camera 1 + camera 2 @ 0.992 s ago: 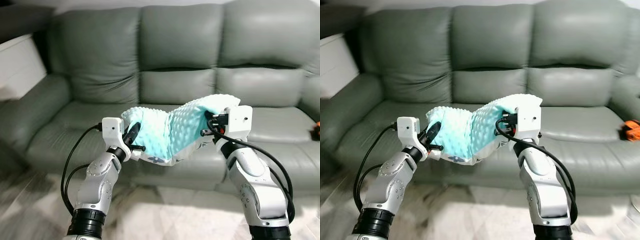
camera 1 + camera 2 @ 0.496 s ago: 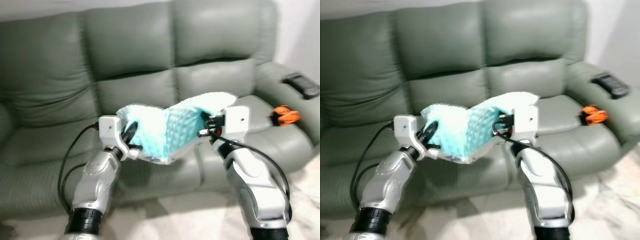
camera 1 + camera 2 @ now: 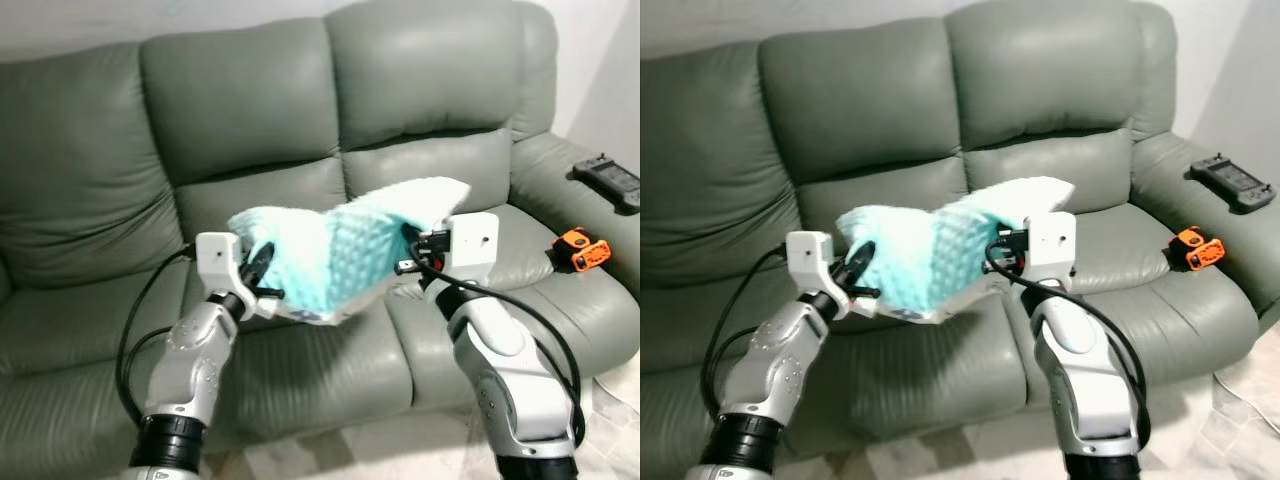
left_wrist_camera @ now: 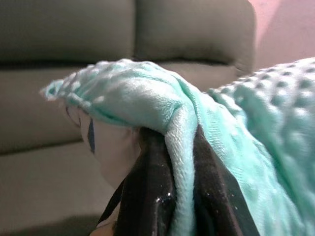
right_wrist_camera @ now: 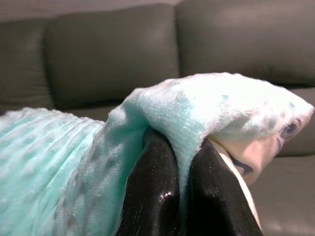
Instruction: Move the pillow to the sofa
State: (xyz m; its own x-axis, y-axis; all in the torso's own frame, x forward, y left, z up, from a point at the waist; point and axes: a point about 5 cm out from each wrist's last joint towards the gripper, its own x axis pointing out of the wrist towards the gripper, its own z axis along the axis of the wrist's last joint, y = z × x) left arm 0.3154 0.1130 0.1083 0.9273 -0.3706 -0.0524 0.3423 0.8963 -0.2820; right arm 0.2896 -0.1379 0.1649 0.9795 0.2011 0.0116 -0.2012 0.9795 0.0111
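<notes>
Home living room, grey-green leather three-seat sofa against pale wall, black game controller on armrest, pale floor

Silver arms, looping black cables

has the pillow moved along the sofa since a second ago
Yes. The pillow, pinched by the left gripper and right gripper, now hangs nearer the sofa's right armrest as the robot turns.
</notes>
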